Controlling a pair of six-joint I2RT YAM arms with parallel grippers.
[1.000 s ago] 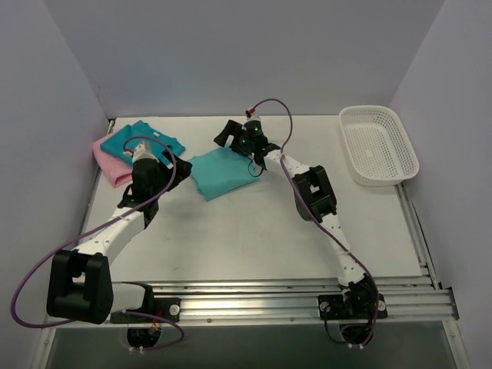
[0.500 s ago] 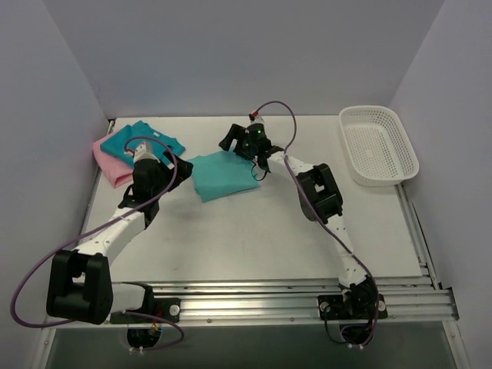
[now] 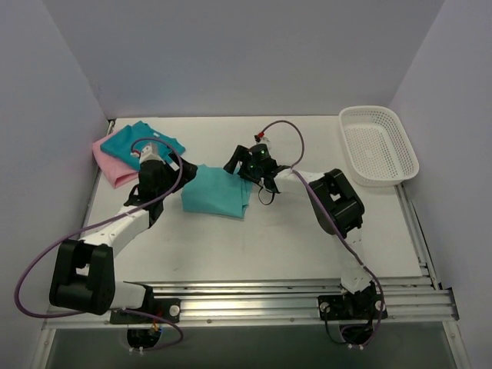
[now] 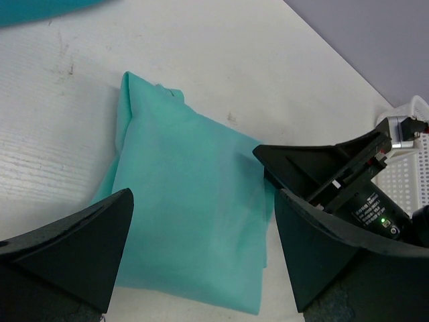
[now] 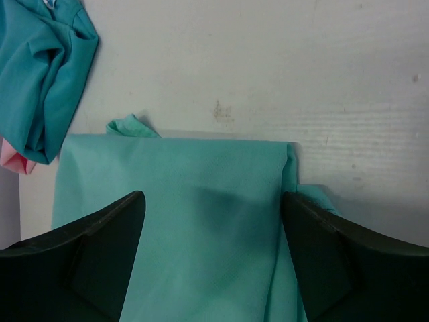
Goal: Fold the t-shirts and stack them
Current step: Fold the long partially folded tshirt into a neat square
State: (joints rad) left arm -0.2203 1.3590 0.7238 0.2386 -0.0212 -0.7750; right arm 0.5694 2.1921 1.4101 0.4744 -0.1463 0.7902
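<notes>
The light sea-green t-shirt (image 3: 215, 194) lies folded on the table between both arms; it also shows in the left wrist view (image 4: 194, 201) and the right wrist view (image 5: 201, 221). My left gripper (image 3: 175, 173) is open at its left edge, fingers straddling the cloth (image 4: 201, 268). My right gripper (image 3: 240, 171) is open over its far right corner (image 5: 211, 261), holding nothing. The darker teal-blue t-shirt (image 3: 137, 141) lies on the pink t-shirt (image 3: 108, 167) at the far left; both show in the right wrist view, teal-blue (image 5: 47, 74), pink (image 5: 9, 158).
A white mesh basket (image 3: 378, 144) stands at the far right. Grey walls close the left, back and right sides. A metal rail (image 3: 292, 300) runs along the near edge.
The sea-green shirt has shifted nearer and to the left and lies more compactly. The right gripper came nearer with it and its elbow swung right. The left gripper edged forward.
</notes>
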